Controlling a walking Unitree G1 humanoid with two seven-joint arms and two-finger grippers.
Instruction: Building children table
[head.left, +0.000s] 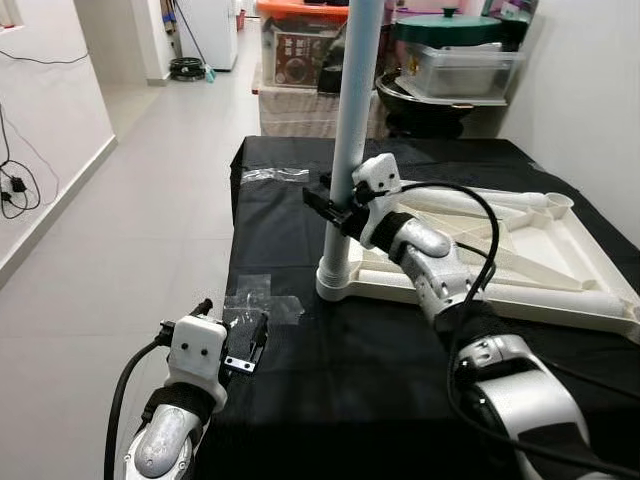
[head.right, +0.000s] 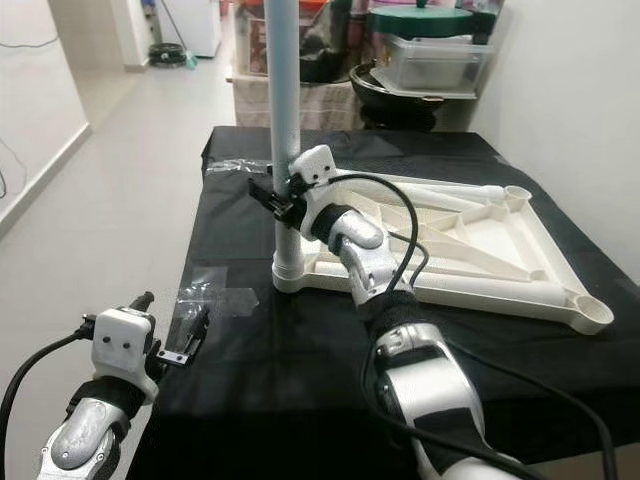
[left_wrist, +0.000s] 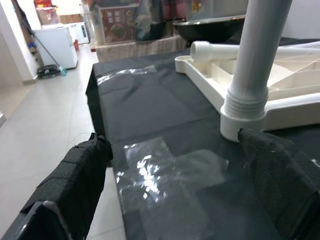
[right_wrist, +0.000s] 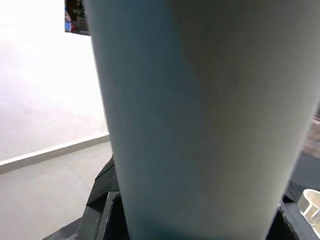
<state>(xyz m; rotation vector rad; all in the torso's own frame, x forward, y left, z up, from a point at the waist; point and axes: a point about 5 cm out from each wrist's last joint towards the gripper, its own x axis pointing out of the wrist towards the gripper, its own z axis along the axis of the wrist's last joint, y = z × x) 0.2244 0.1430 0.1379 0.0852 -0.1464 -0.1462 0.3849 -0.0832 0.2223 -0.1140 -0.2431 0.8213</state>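
Even indoor light, bright. Head views sharp. Glare on clear tape (left_wrist: 165, 172) on the tabletop (head.left: 330, 340), near the pale pole (head.left: 352, 120). Right wrist view: pole blurred, out of focus; wall behind it washed out white. Soft shadows under the pole base.

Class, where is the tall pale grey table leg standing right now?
The tall pale grey table leg stands upright in the near-left corner socket of the upturned white plastic tabletop on the black-covered table, with the right gripper around it.
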